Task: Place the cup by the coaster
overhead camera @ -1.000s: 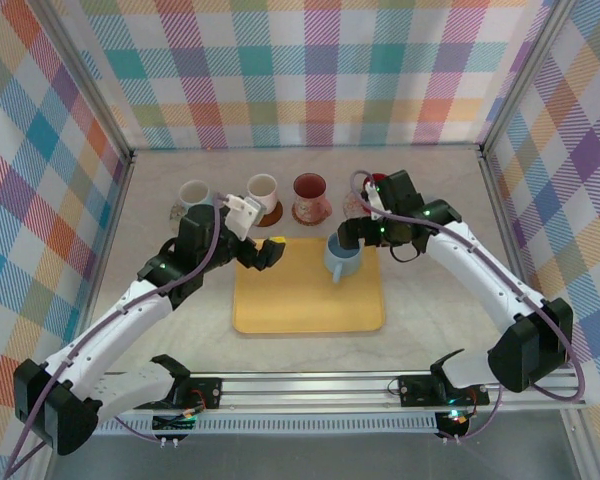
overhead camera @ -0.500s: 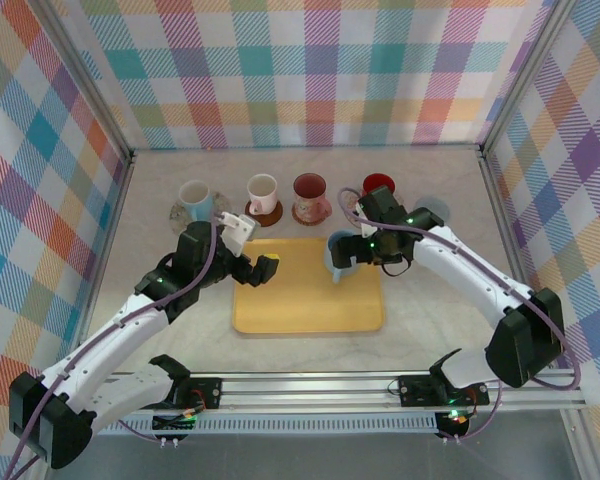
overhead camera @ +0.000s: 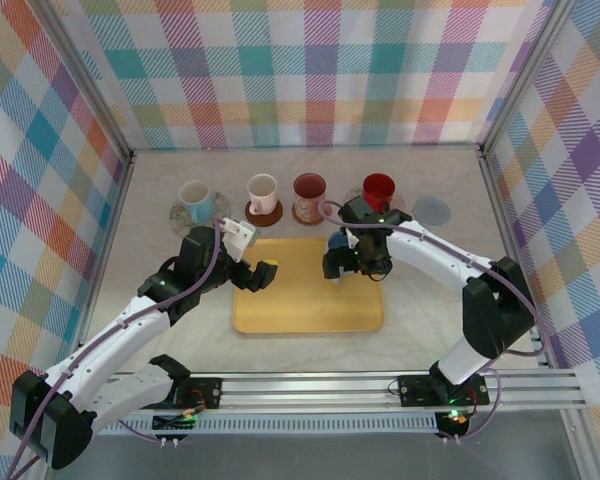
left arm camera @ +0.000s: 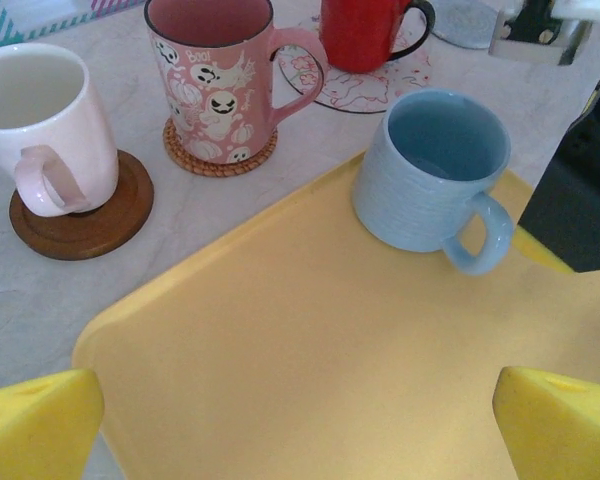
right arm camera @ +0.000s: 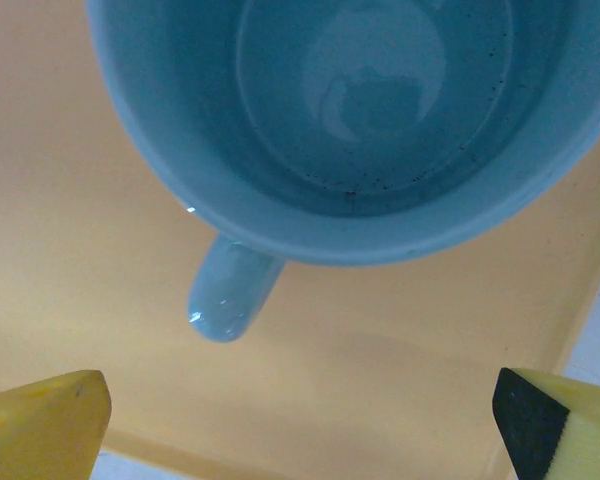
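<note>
As gripper [right arm camera: 300, 415] (right) hovers, cup [left arm camera: 427, 170] hugs tray [left arm camera: 280, 340] corner.

blue cup [right arm camera: 350, 110]: rim cropped top | overhead: mostly under right pincer [overhead camera: 342, 262]

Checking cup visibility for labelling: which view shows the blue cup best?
Left wrist: the whole blue cup, handle included, stands on the yellow tray's corner. Right wrist crops it to rim, inside and handle. In top external the right gripper mostly covers it.
</note>
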